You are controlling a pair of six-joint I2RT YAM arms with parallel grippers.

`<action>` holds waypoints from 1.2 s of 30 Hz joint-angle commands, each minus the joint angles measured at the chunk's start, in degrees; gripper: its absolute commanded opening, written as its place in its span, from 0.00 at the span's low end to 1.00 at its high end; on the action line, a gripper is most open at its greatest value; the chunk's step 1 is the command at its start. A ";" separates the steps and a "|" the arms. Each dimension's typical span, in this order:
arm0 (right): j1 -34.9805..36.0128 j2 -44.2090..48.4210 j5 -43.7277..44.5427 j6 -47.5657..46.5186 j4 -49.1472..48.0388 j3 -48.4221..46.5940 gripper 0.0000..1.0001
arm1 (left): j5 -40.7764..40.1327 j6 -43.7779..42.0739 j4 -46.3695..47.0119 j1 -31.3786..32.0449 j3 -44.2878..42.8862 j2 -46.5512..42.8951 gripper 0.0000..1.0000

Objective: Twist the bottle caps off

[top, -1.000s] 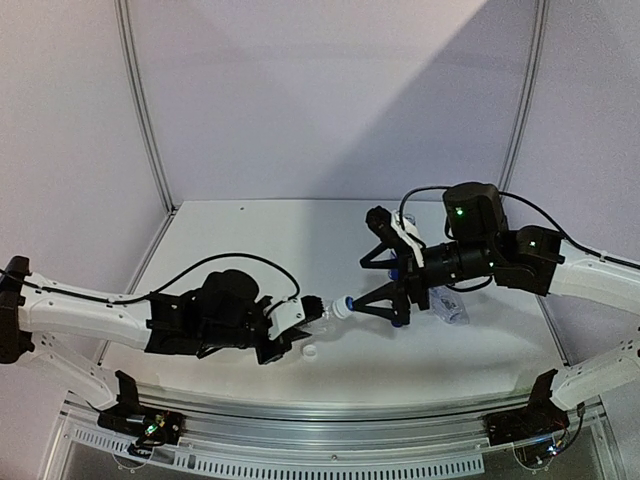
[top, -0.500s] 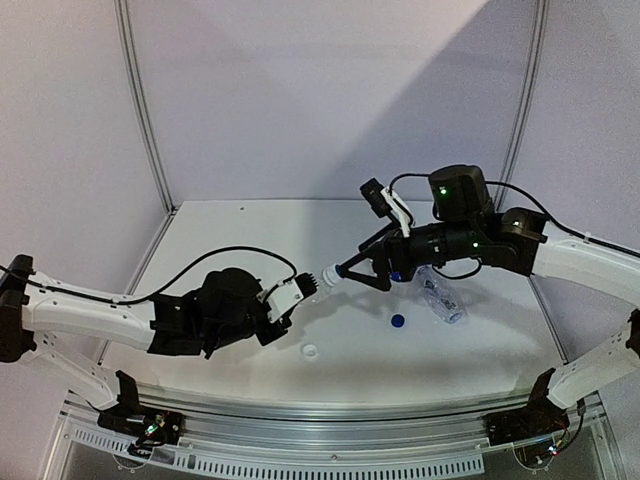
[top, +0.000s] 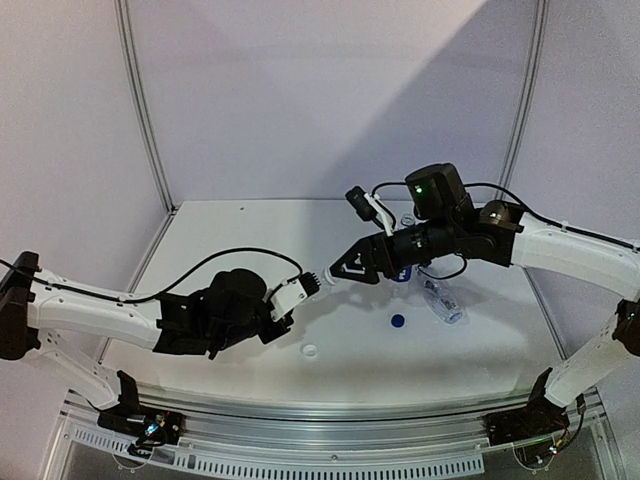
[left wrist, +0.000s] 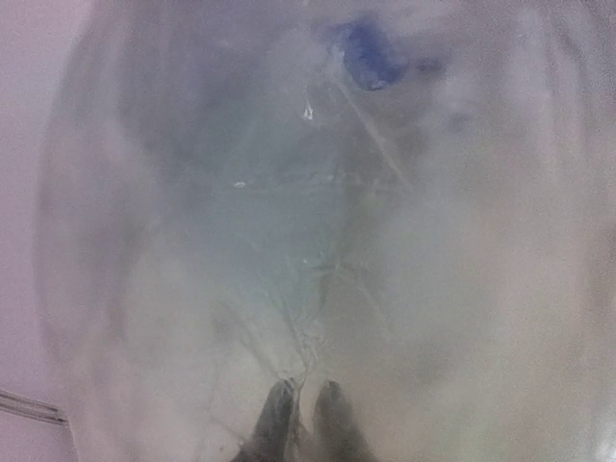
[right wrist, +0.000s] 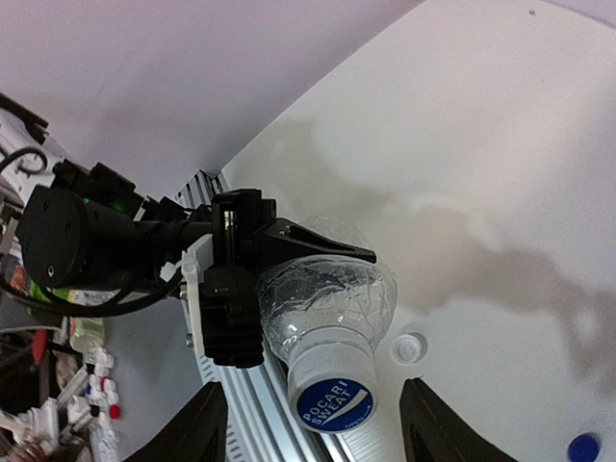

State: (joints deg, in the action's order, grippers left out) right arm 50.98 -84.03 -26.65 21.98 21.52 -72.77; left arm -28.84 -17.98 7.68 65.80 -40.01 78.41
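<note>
My left gripper [top: 294, 293] is shut on a dented clear bottle [top: 306, 286] and holds it off the table, neck pointing right. In the right wrist view that bottle [right wrist: 327, 294] carries a white cap [right wrist: 332, 390] with a blue printed top. My right gripper [right wrist: 316, 416] stands open around the cap, one finger on each side, with a gap on both. From above, the right gripper [top: 336, 272] is at the bottle's mouth. The bottle [left wrist: 318, 241] fills the left wrist view as a blur, with the fingertips [left wrist: 274, 423] close together on it.
A loose blue cap [top: 397, 321] and a loose white cap [top: 310, 351] lie on the white table [top: 240, 240]. Another clear bottle [top: 441, 299] lies on its side under the right arm. Wall panels enclose the back and both sides, and a metal rail [top: 320, 440] runs along the near edge.
The right gripper swung left to the bottle's mouth and its jaws narrowed around the cap. The left arm shifted the bottle up and to the left.
</note>
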 commanded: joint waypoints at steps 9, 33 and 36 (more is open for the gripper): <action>-0.10 -3.77 -1.78 -0.23 2.79 -2.61 0.22 | -1.22 -0.26 -1.00 1.00 -1.26 0.43 0.00; 8.25 -2.19 32.47 -82.99 -8.31 10.26 0.46 | 20.22 2.18 -6.68 1.00 -3.60 0.29 0.00; 8.26 -1.62 29.47 -81.81 -9.66 12.47 0.51 | 19.33 2.20 -6.38 1.00 -3.33 0.04 0.00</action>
State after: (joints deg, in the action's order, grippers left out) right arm 59.40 -84.40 -1.19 -53.87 14.85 -61.93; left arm -13.41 -15.22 -2.72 65.58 -41.87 79.68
